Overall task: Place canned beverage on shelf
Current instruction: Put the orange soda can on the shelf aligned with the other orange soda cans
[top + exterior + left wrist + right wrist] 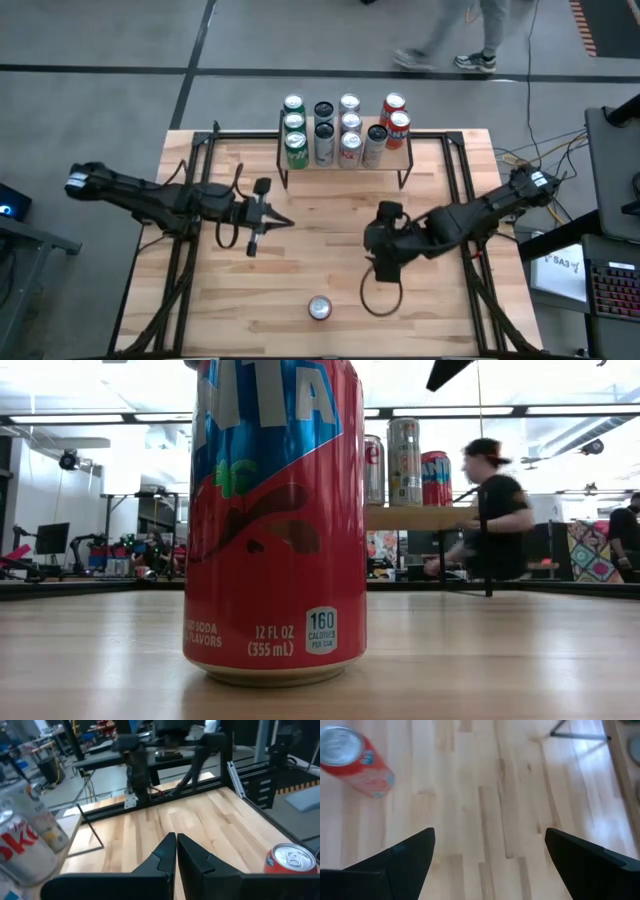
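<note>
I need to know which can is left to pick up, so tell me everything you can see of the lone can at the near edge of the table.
The red can stands upright on the butcher-block tabletop, alone near its front edge, apart from the cans on the shelf. It looks like aluminium, with a silver lid and pull tab, a red body with a blue panel, white lettering and fruit artwork. Nothing touches it; the open right gripper hangs nearby, short of it.

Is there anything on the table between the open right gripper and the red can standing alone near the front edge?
No. In the high view only bare wood lies between the right gripper and the red can.
</note>
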`<control>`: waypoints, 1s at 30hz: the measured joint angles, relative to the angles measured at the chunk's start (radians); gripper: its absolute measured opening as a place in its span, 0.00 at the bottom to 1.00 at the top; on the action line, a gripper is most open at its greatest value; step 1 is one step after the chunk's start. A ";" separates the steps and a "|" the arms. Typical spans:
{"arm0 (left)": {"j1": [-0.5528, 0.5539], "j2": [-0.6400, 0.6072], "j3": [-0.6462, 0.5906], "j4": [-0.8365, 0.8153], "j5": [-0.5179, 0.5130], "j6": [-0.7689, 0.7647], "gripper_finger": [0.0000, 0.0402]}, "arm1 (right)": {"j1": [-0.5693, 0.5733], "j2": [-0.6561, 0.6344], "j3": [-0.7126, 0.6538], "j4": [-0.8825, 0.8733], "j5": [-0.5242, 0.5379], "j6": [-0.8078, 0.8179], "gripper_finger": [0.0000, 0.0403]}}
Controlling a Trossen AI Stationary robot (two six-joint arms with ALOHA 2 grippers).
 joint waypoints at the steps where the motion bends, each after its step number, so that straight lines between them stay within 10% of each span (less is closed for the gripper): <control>1: -0.013 0.006 0.000 0.001 -0.017 -0.015 0.00 | 0.015 0.000 -0.005 0.013 0.004 0.000 0.91; 19: -0.289 0.140 0.000 0.006 -0.265 -0.193 0.00 | 0.174 0.004 -0.240 0.408 0.027 0.042 0.91; 30: -0.342 0.300 -0.002 0.067 -0.219 -0.341 0.11 | 0.262 0.004 -0.402 0.578 0.048 0.194 0.91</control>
